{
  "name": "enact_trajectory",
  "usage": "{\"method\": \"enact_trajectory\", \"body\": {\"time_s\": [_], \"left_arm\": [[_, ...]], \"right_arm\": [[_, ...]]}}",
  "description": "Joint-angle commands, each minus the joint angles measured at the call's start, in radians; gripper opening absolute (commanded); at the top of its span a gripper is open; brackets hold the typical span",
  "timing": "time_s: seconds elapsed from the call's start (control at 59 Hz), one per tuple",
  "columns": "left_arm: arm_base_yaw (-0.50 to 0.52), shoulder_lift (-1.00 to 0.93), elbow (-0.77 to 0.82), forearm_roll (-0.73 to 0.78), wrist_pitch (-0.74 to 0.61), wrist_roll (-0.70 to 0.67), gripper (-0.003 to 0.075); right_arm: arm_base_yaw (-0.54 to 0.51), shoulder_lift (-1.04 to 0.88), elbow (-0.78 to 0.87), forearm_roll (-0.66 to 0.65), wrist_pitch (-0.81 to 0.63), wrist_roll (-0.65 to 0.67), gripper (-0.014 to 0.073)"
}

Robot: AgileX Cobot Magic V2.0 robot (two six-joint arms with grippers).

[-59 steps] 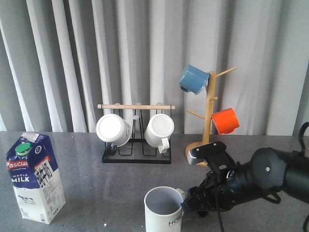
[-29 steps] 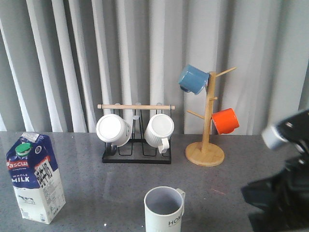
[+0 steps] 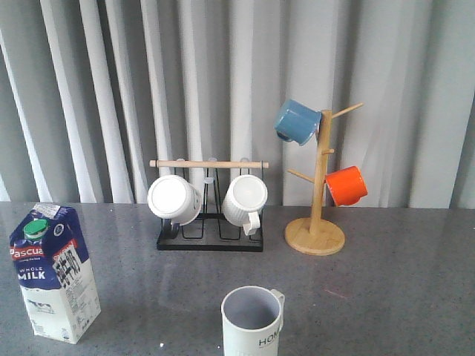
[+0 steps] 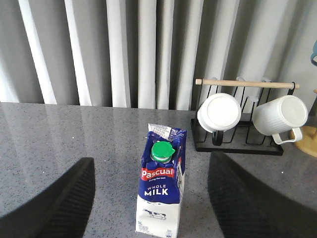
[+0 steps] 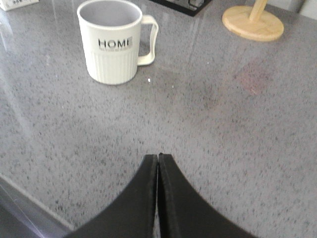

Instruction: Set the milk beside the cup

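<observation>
The milk (image 3: 53, 273), a blue and white Pascual carton with a green cap, stands upright at the front left of the grey table. In the left wrist view the milk (image 4: 161, 191) stands between and beyond my left gripper (image 4: 151, 198), whose fingers are wide open and apart from it. The cup (image 3: 252, 320), a cream ribbed "HOME" mug, stands at the front centre. In the right wrist view the cup (image 5: 113, 42) stands well beyond my right gripper (image 5: 158, 157), which is shut and empty over bare table. Neither gripper shows in the front view.
A black wire rack (image 3: 210, 219) with a wooden bar holds two plain white mugs at the back centre. A wooden mug tree (image 3: 318, 196) with a blue mug (image 3: 297, 122) and an orange mug (image 3: 347, 185) stands to its right. Grey curtains hang behind.
My right arm has drawn back from the cup's handle to the right and out of the front view. The cup and the milk have stayed in place.
</observation>
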Motion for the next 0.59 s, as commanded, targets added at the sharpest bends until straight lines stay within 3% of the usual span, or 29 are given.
{"method": "enact_trajectory", "body": {"time_s": [0.0,0.187,0.339,0.577], "left_arm": [[-0.003,0.018,-0.074,-0.033,-0.025,0.022,0.0465],[-0.003,0.136,-0.338,-0.139,0.222,0.148,0.0476],[-0.003,0.282,-0.590,-0.141,0.442,0.149,0.0503],[-0.003,0.480,-0.783,-0.095,0.566,0.099,0.0512]], "right_arm": [[-0.005,-0.009,0.030,0.001,-0.066,0.005,-0.0008],[-0.005,-0.009,0.049,0.001,-0.048,0.025,-0.0006],[-0.005,-0.009,0.049,0.001,-0.047,0.044,-0.0005],[-0.005,-0.009,0.049,0.004,-0.047,0.052,-0.0005]]}}
